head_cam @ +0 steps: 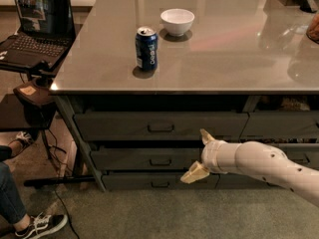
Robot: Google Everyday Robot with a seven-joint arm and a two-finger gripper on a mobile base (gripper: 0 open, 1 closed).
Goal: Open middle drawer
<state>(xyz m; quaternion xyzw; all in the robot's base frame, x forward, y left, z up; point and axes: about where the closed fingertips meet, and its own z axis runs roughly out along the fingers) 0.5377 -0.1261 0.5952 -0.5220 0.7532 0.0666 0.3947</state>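
The middle drawer is the dark grey front between a taller drawer above and a slimmer one below, under the grey table top. It looks closed. Its small dark loop handle sits at the centre. My gripper, on a white arm coming in from the lower right, is in front of the middle drawer's right part, to the right of the handle. Its cream fingers are spread wide, one fingertip up by the top drawer's lower edge, the other down by the bottom drawer. It holds nothing.
On the table top stand a blue soda can and a white bowl. A laptop sits on a stand at the left. A person's leg and shoe are at the lower left. More drawers lie to the right.
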